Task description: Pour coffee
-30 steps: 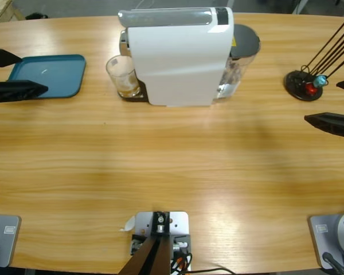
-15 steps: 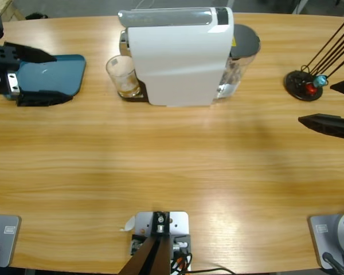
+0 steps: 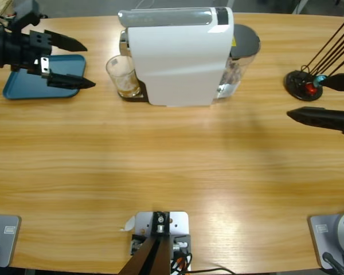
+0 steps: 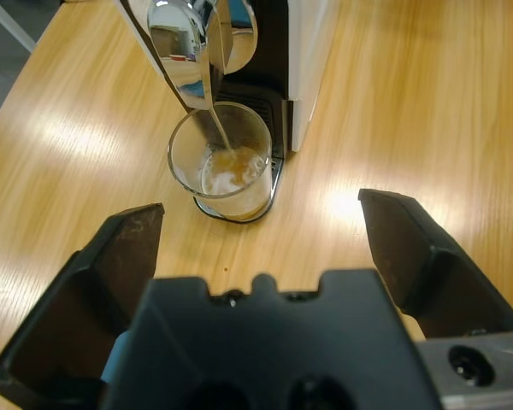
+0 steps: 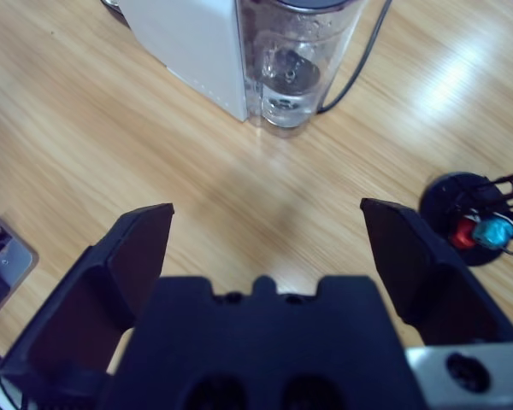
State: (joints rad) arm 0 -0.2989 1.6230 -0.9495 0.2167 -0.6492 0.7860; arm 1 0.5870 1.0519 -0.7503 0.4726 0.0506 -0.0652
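— Where did the left pincer (image 3: 74,63) stand, and what did it have?

— It had nothing. Its jaws were spread wide, over the blue tray (image 3: 23,89) at the far left of the desk (image 3: 172,166), pointing toward the glass (image 3: 123,76). The glass was near but well clear of the jaw tips.

— And the right pincer (image 3: 309,98)?

— It was also gaping and empty, at the right edge, just beside the black stand (image 3: 301,85) with its coloured capsules. It was well apart from the coffee machine (image 3: 180,54).

— Which step would you say was in hand?

— I judged the brewing was under way and the left arm was lining up on the glass. The coffee (image 4: 235,166) lay as a shallow amber layer in the bottom of the glass, which sat on the drip plate under the spout (image 4: 197,51).

— What did the next move call for?

— Waiting for the stream to stop, I think. After that the open jaws would have to go straight in around the glass wall and close gently, without knocking the machine front beside it.

— Did the views differ?

— Yes. Only the left wrist view showed a thin stream falling from the spout into the glass, and the foam on the liquid. From above the glass merely looked faintly tinted. The right wrist view showed the clear water tank (image 5: 295,60) at the machine's back and a black cable (image 5: 359,51), and the capsules (image 5: 483,232) on the stand.
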